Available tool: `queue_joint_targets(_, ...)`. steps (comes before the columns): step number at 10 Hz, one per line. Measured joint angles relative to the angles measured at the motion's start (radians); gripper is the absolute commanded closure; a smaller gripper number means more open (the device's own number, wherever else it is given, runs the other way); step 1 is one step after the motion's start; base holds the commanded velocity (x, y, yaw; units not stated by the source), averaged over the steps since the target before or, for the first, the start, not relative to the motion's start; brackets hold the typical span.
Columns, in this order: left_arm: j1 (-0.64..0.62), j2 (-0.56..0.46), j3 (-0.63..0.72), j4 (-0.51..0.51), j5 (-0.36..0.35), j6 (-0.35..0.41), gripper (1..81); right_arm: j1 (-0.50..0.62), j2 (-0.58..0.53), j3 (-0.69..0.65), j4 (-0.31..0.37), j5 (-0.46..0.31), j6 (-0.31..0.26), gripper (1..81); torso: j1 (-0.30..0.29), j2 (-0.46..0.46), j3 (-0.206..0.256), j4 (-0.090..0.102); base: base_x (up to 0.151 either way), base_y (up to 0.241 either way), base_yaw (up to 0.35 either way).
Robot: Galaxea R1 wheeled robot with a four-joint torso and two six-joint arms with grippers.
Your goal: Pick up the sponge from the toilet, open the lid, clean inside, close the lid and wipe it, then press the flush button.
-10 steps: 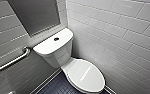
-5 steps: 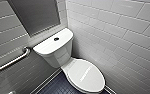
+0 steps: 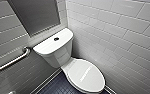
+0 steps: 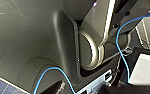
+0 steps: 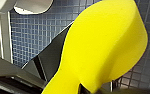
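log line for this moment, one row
sponge: pinched in right gripper, above blue floor tiles | lid: down on toilet | flush button: on tank top, nothing touching it

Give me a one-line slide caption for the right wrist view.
Yellow sponge, pinched narrow at one end, held up over the blue-tiled floor.

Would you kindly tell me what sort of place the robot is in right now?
Most likely a public or accessible toilet room: a white glossy ceramic toilet with its smooth oval lid shut, a metal grab bar on the grey tiled wall, and small dark-blue floor tiles.
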Motion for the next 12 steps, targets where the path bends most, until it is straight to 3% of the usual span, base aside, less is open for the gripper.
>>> queue_joint_targets(3,0.0,0.048,-0.09,-0.001,0.0,0.0,1.0,0.258,-0.06,0.115,0.001,-0.026,0.023,81.1,0.0,0.0,0.0,0.0,0.0,0.0,0.0)
queue_joint_targets(5,0.0,0.08,-0.135,-0.002,0.001,0.0,1.0,0.419,-0.087,0.127,0.021,-0.09,0.039,81.1,0.0,0.0,0.0,0.0,0.0,0.0,0.0)
queue_joint_targets(9,0.0,0.088,-0.14,-0.003,-0.003,-0.001,1.0,0.707,-0.094,0.157,0.077,-0.27,0.066,81.1,0.0,0.0,0.0,0.0,0.0,0.0,0.0)
queue_joint_targets(12,0.0,0.091,-0.148,-0.004,-0.008,-0.001,1.0,0.795,-0.098,0.143,0.11,-0.422,0.077,81.1,0.0,0.0,-0.001,0.0,0.0,0.0,0.0)
